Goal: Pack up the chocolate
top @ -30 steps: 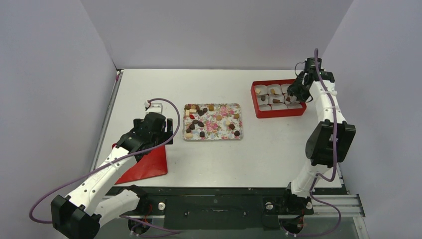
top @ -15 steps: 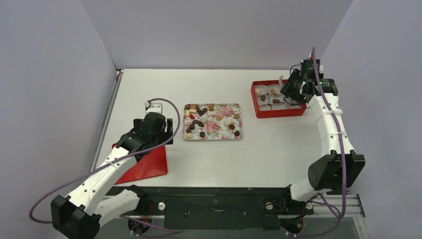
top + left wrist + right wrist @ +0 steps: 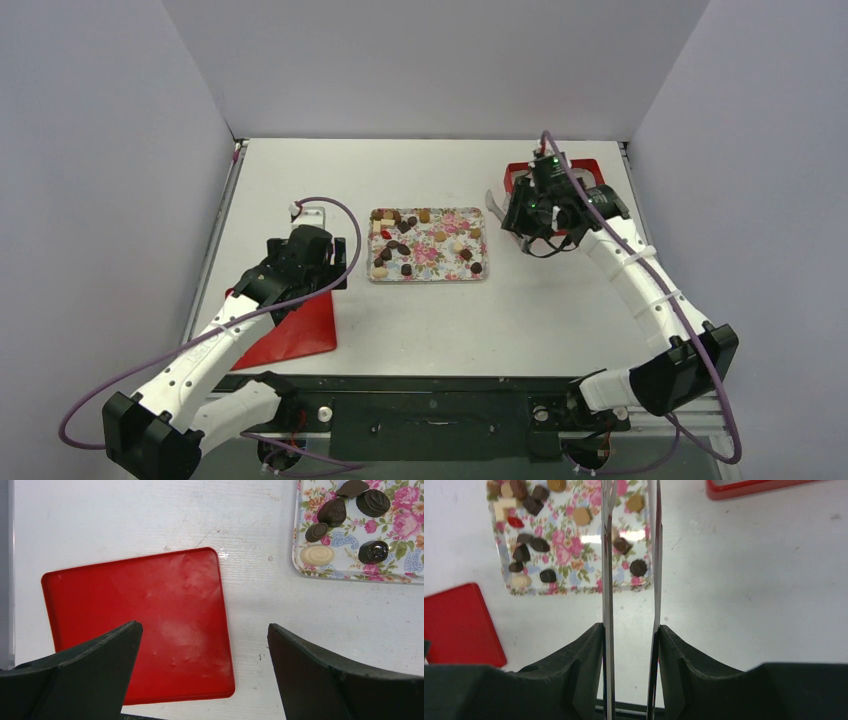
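Note:
The chocolate [image 3: 405, 245] lies scattered on a flower-patterned tray [image 3: 440, 262], as dark, tan and cream pieces. My right gripper [image 3: 515, 215] hovers just right of the tray, shut on metal tongs [image 3: 493, 198]. In the right wrist view the tongs [image 3: 607, 555] run between the fingers [image 3: 630, 630], and their blades reach over the tray's chocolate [image 3: 539, 545]; some of it shows between the blades. My left gripper [image 3: 335, 265] hangs open over a flat red lid [image 3: 150, 620], with nothing between its fingers [image 3: 202, 630]. A few of the chocolate pieces [image 3: 332, 512] show at the top right of the left wrist view.
A red box [image 3: 590, 165] stands at the back right, mostly hidden behind my right arm. The red lid [image 3: 300, 330] lies at the near left, by the table's left edge. Grey walls close in the back and both sides.
My right arm has swung left from over the red box to the tray's right edge, carrying the tongs. The left arm has not moved.

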Tool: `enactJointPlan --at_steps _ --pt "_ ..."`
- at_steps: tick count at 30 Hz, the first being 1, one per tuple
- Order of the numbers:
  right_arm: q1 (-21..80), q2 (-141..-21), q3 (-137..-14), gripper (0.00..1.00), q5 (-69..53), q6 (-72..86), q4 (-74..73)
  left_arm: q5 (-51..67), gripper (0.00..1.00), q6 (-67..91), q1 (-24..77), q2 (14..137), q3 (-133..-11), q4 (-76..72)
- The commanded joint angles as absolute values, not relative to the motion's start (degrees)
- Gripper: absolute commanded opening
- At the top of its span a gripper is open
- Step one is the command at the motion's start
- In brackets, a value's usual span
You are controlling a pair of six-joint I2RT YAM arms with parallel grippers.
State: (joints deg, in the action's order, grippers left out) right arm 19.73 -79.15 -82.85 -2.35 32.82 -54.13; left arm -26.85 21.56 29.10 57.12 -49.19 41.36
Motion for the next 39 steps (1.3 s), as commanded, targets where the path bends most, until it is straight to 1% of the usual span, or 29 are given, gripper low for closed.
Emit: enactJointPlan --at_steps 1,4,16,20,39 --pt "26.71 -78.09 -79.94 0.38 -0.32 34.99 -53.68 -27.7 0.96 21.06 28.57 57.01 -49.98 39.5" --pt "29.49 -78.48 -78.02 0.38 1.62 35.42 -53.63 -27.68 0.96 21.07 28.56 57.06 -49.96 39.58" --pt "34.88 -78.73 -71.22 0.37 2.32 36.56 -53.46 -27.44 0.97 21.03 28.48 57.13 -49.99 39.55" --pt "36.65 -78.75 -69.4 0.35 2.65 37.07 -53.54 -27.45 0.96 21.06 28.48 57.08 -49.94 39.55" --pt "37.44 -80.13 -68.91 0.35 3.67 35.9 -56.33 -27.73 0.96 21.05 28.48 56.8 -49.93 39.59"
